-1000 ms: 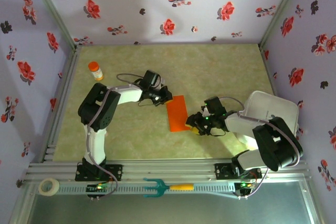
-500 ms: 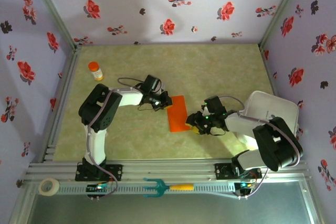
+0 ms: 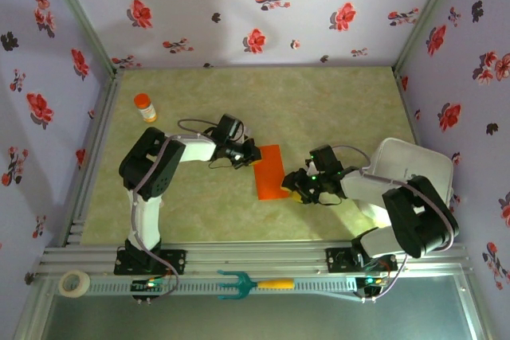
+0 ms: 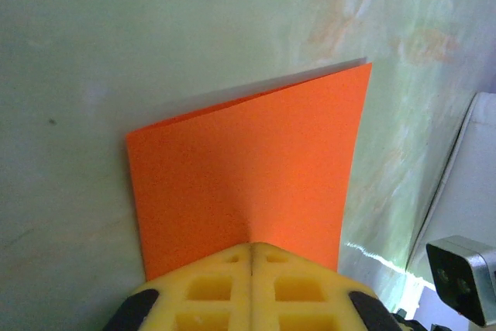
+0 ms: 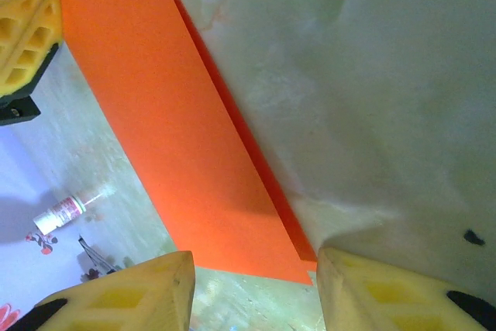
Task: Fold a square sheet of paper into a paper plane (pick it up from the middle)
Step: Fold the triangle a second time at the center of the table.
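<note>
Lying folded into a narrow rectangle, the square sheet of paper (image 3: 269,171) is resting flat near the middle of the counter (image 3: 335,101), its long sides running roughly from 12 to 6 o'clock. At its 10 o'clock edge I am pinching it with my left claw (image 4: 252,247). Both yellow fingers are pressing together on the paper, which is puckering slightly where they meet. At its 4 o'clock corner my right claw (image 5: 256,277) is standing open, its fingers spread, with the paper's corner lying between them. A small orange-capped bottle (image 3: 144,107) is standing well apart at the counter's 10 o'clock, and a white container (image 3: 414,166) is sitting at 3 o'clock.
</note>
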